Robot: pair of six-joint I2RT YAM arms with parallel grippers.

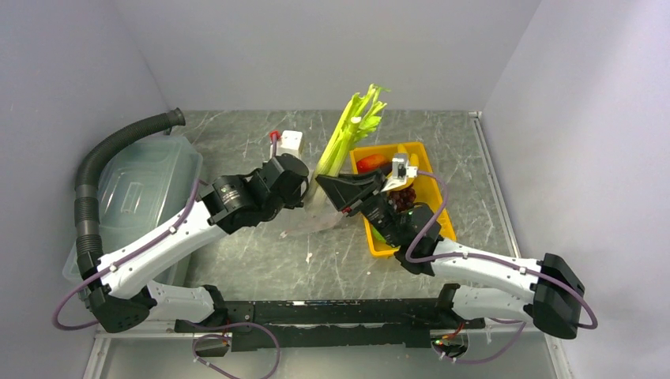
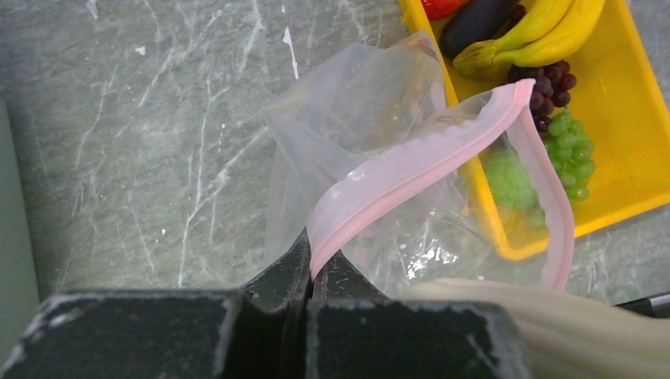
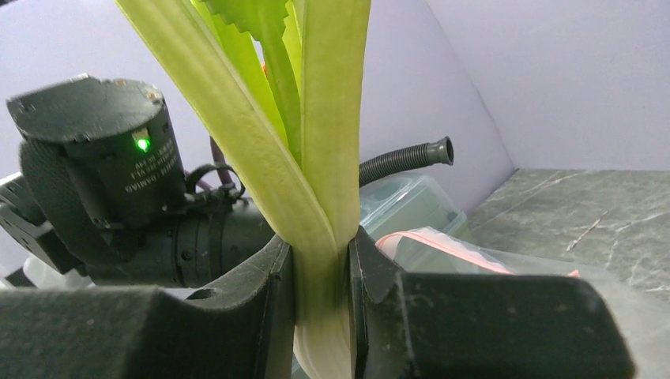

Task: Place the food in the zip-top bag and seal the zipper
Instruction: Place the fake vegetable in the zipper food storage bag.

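Item: celery (image 3: 316, 158), pale green, held upright. The right fingers (image 3: 261, 288) are clenched low on its stalk, with the white butt end pointing down just above the bag's mouth. Item: zip-top bag (image 2: 355, 103), clear and crumpled, hanging from the left fingers above the desk (image 2: 158, 118). One lip of its pink zipper (image 2: 419, 162) is pinched tight in the left fingers (image 2: 286, 272) and raised; the other lip sags, so the mouth gapes. Contents of bag: none apparent. In the tray: bananas (image 2: 537, 39), eggplant (image 2: 474, 24), dark grapes (image 2: 545, 83), green grapes (image 2: 573, 154). Step in hand, as judged: feeding the celery butt-first into the mouth. Handling notes: hold the raised lip high and taut so the opening stays wide. Aim the butt between the two pink lips, not onto the film. Lay the stalk along the bag's longest line, since the celery looks long for it. Let go only once the butt rests deep inside, as thin film will drag.
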